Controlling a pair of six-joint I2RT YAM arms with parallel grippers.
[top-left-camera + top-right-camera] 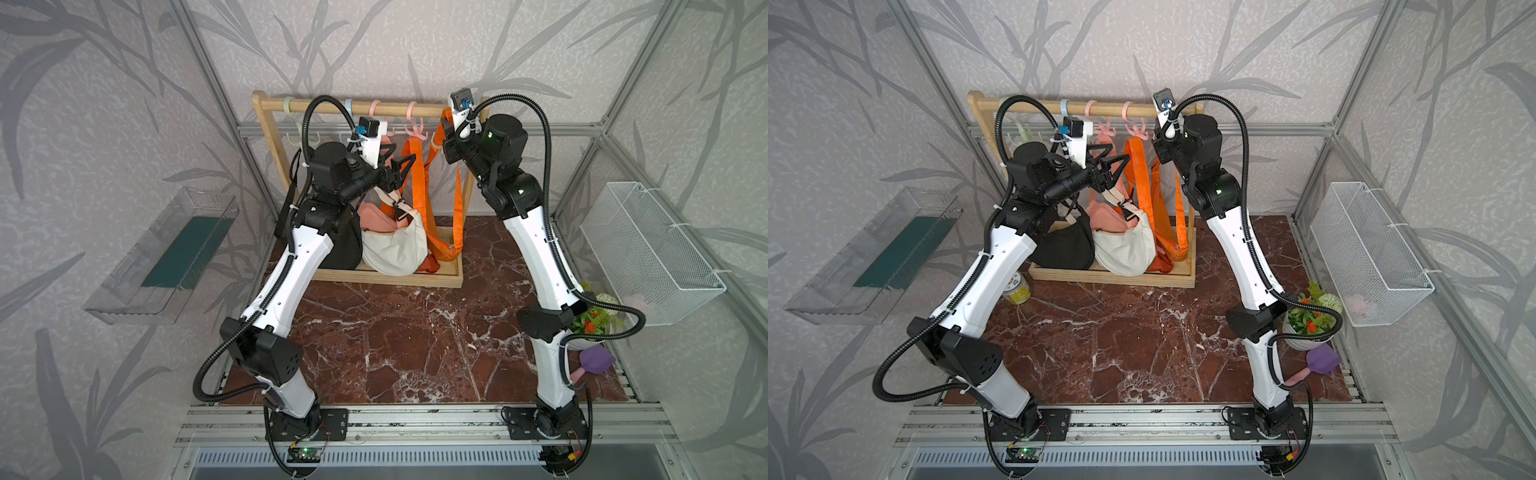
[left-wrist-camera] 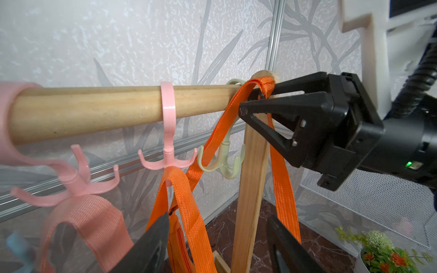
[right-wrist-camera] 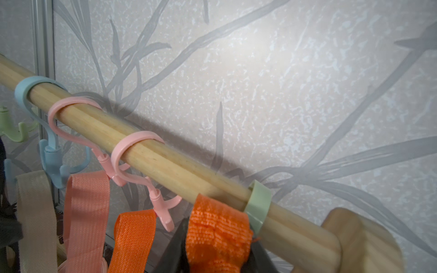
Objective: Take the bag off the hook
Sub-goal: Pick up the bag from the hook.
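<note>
- We're up at the rod [image 2: 94, 111] of the wooden rack [image 1: 386, 278]. The orange bag [image 1: 1160, 264] hangs low at its right end, body tucked behind the white bag [image 1: 395, 249], close to the rack's base.
- The right gripper [image 2: 257, 99] is pinched on the orange strap [image 2: 281, 179], high up by the rod end, beside the green hook [image 2: 222, 163].
- The left gripper [image 1: 1120, 153] hovers with jaws apart, holding nothing, just beside the strap loop on the pink hook [image 2: 168, 160].
- One loop sits on a pink prong. The pinched stretch runs past the green prongs, and we cannot tell whether it's clear of them.
- Handling, as we read it: this is woven webbing, soft and floppy, carrying a light load. It folds in the jaws, it isn't slippery, and nothing here is fragile.
- The best hold looks like flat webbing just below a prong, so the loop lifts up and over.
- Careful: the hooks look free to swing on the rod, so a sideways pull may drag a hook along instead of freeing the strap.
- It's a crowded rack, with the pink bag [image 1: 374, 220] and black bag [image 1: 1065, 249] pressing in from the left.
- Below, the marble top [image 1: 415, 345] lies bare in front of the rack, a likely landing spot. The wire basket [image 1: 656, 249] and flower pot [image 1: 1300, 344] sit well off to the right.
</note>
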